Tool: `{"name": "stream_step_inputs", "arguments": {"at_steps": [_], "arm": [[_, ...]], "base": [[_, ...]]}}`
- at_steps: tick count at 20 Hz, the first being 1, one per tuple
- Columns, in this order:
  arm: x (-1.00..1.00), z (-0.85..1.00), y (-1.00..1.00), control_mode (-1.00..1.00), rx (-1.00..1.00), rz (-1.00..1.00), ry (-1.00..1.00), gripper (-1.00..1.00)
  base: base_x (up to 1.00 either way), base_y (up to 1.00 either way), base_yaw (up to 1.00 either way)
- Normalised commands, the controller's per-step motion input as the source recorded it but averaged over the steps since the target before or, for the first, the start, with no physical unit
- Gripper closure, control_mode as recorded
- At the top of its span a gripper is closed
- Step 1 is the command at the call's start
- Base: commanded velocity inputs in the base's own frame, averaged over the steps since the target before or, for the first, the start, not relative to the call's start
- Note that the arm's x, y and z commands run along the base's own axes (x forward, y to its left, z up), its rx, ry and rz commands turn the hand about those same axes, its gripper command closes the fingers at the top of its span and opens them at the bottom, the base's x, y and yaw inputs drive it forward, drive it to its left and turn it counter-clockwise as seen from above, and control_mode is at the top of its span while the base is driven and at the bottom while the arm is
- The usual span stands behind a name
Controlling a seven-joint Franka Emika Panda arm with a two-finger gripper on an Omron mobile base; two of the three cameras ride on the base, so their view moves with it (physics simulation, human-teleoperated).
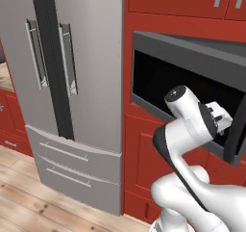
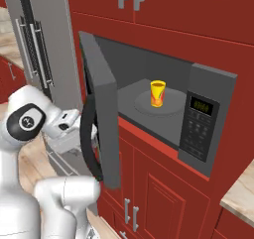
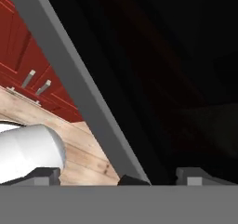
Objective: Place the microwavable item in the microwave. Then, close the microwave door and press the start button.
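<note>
two finger tips (image 3: 194, 175) of the gripper (image 3: 121, 177) stand wide apart, holding nothing, close against the microwave door's (image 2: 105, 115) outer face. rigid and hinged, it probably swings with a push near its free edge. yellow cup (image 2: 158, 93) sits on the turntable inside the microwave (image 2: 206, 129).

You can see green digits on the small display (image 2: 202, 105) of the wide dark grey microwave (image 2: 208, 129). They are too blurred to read. The keypad legends below are illegible too.
</note>
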Motion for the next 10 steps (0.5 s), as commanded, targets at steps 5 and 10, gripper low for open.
{"name": "stream_step_inputs", "arguments": {"at_steps": [5, 10], "arm": [[0.80, 0.33, -0.67, -1.00, 0.04, 0.16, -0.21, -1.00], [0.91, 0.12, -0.30, -1.00, 0.04, 0.16, -0.20, -1.00]], "base": [[0.00, 0.00, 0.00], [0.00, 0.00, 0.00]]}}
